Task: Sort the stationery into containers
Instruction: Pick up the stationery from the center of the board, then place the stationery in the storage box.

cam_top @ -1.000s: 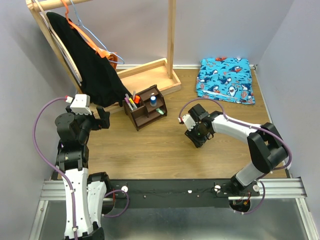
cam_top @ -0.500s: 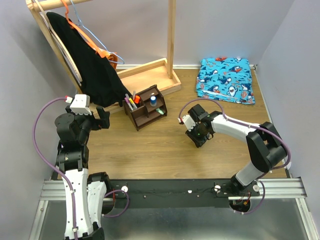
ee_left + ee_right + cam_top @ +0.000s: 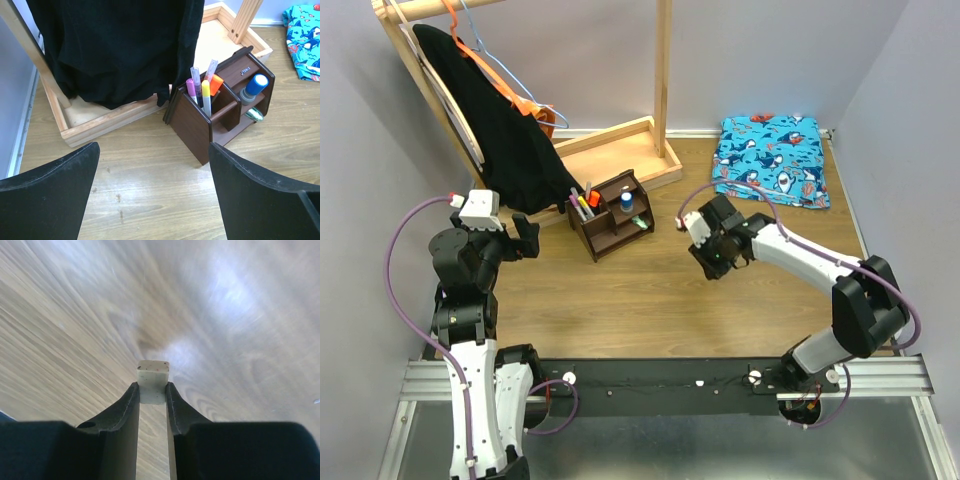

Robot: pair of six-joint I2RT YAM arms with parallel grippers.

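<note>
The dark brown wooden organiser (image 3: 612,215) stands left of the table's middle; it also shows in the left wrist view (image 3: 227,107). In it stand several pens and markers (image 3: 202,89), a blue-topped tube (image 3: 254,86) and a mint-green highlighter (image 3: 254,114). My right gripper (image 3: 708,262) is shut on the tan eraser cube (image 3: 152,380), held between its fingertips above the bare wood, right of the organiser. My left gripper (image 3: 155,200) is open and empty, raised at the left with the organiser ahead of it.
A pale wooden rack frame (image 3: 620,140) with a black garment (image 3: 500,130) and an orange hanger (image 3: 520,95) stands at the back left, just behind the organiser. A folded blue shark-print cloth (image 3: 770,160) lies at the back right.
My right gripper has risen and shifted slightly toward the back with the eraser in it. The left arm has not moved.
</note>
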